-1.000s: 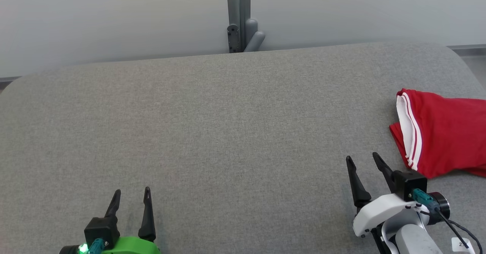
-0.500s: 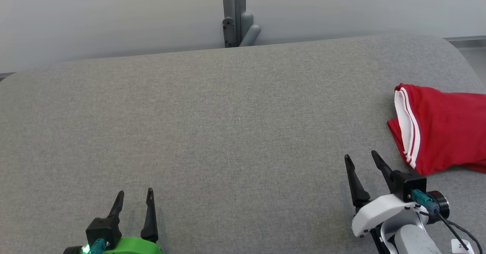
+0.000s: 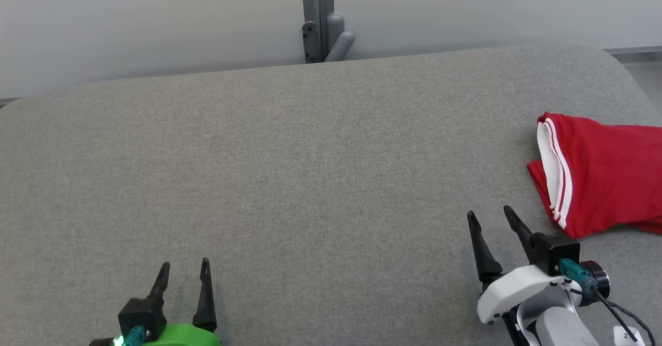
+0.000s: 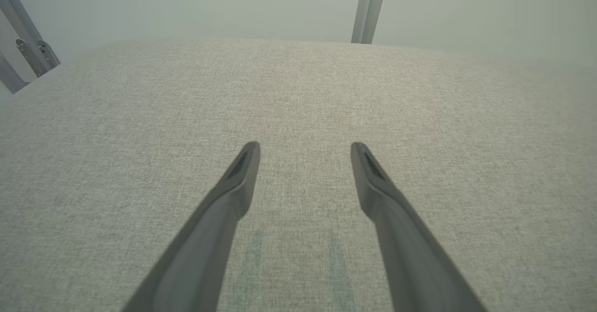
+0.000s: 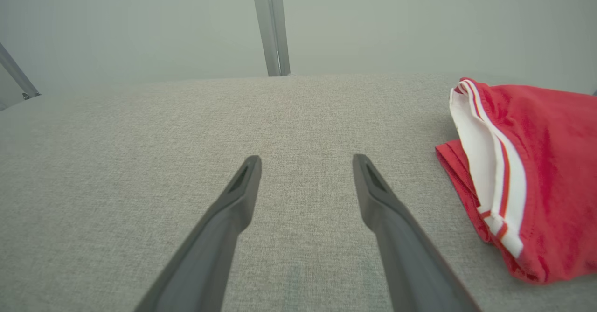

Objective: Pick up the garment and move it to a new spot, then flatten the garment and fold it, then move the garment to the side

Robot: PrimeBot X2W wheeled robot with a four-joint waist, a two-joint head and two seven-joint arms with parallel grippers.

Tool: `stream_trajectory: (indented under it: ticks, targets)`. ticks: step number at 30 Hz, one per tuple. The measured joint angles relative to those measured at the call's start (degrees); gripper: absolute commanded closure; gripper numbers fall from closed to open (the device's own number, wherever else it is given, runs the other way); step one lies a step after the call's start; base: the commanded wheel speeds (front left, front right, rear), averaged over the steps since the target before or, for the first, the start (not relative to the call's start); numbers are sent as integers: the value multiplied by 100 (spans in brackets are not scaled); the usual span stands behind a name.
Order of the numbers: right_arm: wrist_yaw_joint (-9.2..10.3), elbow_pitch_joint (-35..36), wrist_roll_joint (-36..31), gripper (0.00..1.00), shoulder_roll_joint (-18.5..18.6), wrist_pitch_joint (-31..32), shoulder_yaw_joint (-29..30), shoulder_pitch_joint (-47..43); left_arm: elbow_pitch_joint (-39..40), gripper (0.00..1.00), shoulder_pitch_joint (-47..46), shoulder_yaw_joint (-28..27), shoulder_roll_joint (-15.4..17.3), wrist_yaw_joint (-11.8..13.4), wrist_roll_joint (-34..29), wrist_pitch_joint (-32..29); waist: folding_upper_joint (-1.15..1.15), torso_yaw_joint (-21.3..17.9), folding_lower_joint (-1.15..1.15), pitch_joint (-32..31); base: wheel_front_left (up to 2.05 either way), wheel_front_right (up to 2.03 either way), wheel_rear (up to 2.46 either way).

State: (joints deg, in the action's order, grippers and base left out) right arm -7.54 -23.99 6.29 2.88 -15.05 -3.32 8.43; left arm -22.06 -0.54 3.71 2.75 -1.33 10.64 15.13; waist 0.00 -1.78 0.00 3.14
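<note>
The broad grey cloth surface [image 3: 310, 180] in front of you had rounded far corners. Behind it stood a plain pale wall [image 3: 155, 20], with a grey metal post [image 3: 316, 15] rising past the far edge near mid-width. A second post [image 4: 32, 53], carrying a bracket, showed at the upper left of the left wrist view and was soft in focus. The red garment [image 3: 605, 175], trimmed with a white band and thin stripes, lay folded over at the right side of the surface. The edge of the head view cut off its right portion, so you could not see its full outline. Your left claw [image 3: 185, 262] sat low at the near left, its green body partly cropped. Its fingers were spread, empty, and pointed toward the wall. Your right claw [image 3: 488, 210] sat at the near right, likewise spread and empty. It leaned slightly leftward, near the garment's closest corner but apart from it.
</note>
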Motion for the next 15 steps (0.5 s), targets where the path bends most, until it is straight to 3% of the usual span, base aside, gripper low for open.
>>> stream_trajectory:
  ticks: [11,12,15]
  targets:
    - [0,-69,0,0,-16,1,1,-96,-66,0,35,-9,-9,-21,-3,0,0,15,0,-12,0,0,0]
    - [0,-69,0,100,-16,1,0,-96,-66,100,36,-13,-9,-25,-3,0,0,17,0,-14,0,0,0]
    - [0,-187,1,100,-35,8,4,-152,-193,100,47,-1,-15,-24,-2,-1,0,18,0,-15,0,0,0]
